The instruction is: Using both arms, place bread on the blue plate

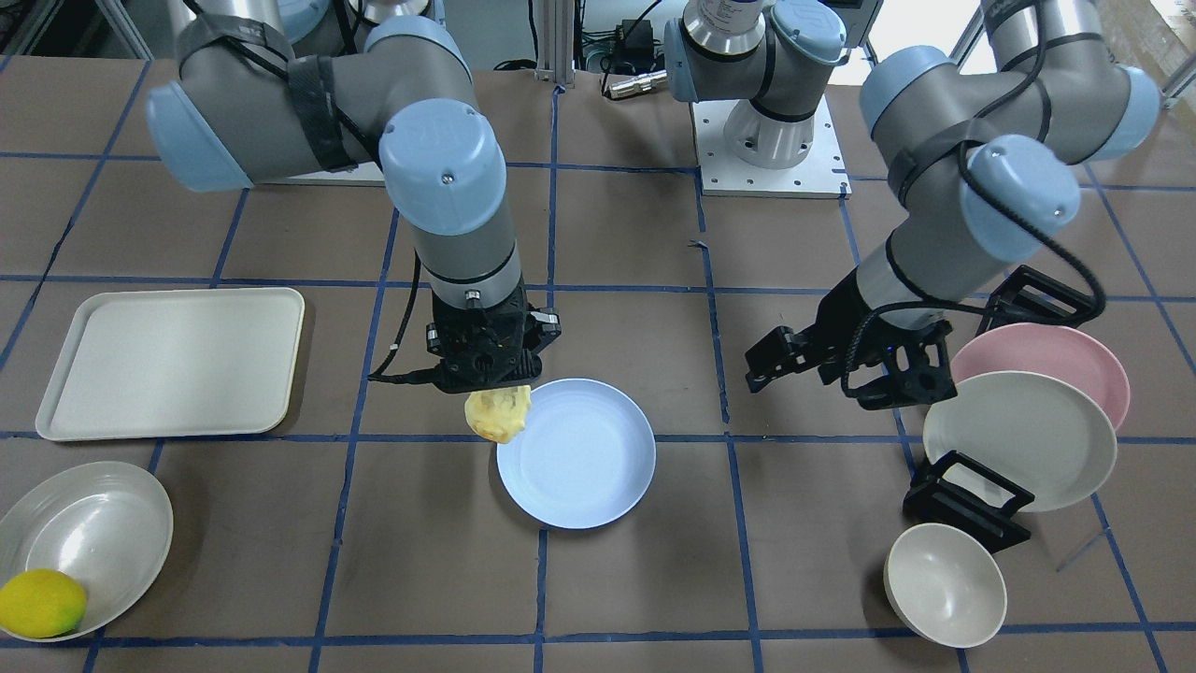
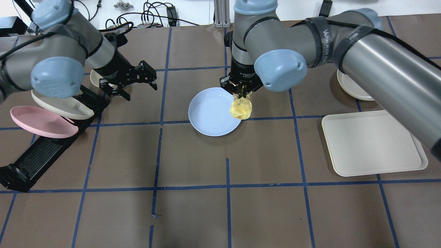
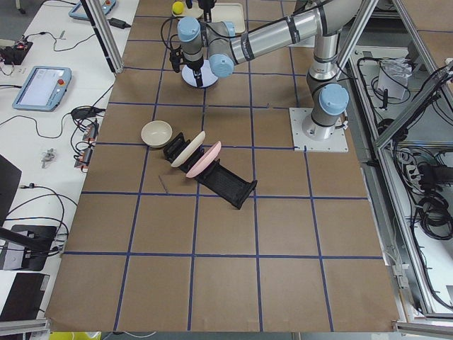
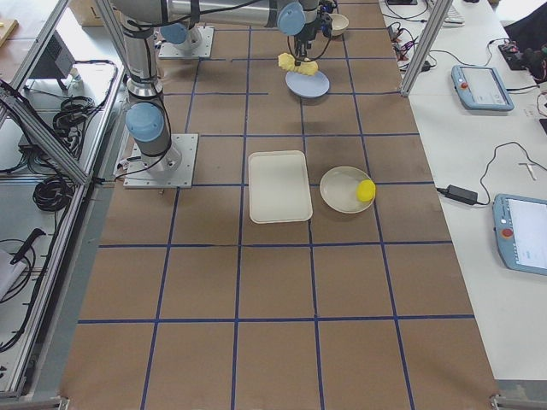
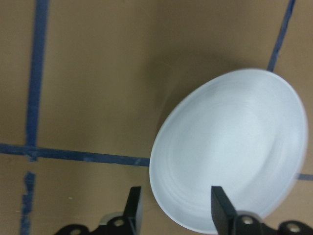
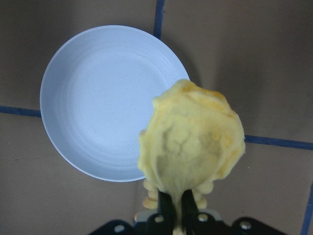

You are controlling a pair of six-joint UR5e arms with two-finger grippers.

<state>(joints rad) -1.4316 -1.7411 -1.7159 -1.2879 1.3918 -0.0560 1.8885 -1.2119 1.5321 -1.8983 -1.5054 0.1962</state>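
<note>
Bread (image 6: pixel 193 142) dangles from my right gripper (image 6: pixel 173 205), which is pinched nearly closed on one end of it, the rest hanging free beneath. Just below and a little to one side lies the blue plate (image 6: pixel 98 98), bare. The bread seems to hang over the plate's near rim rather than its middle. If I let go here, I judge the bread could strike the rim and roll onto the table (image 6: pixel 274 58), or tip the plate. The narrow pinch on something that looks soft is my other worry: a quick swing might tear it or shake it loose. Farther off, my left gripper (image 5: pixel 176 196) stands wide open and holds nothing. It faces the plate but is well apart from it, so nothing steadies the plate should the bread land off-centre.
</note>
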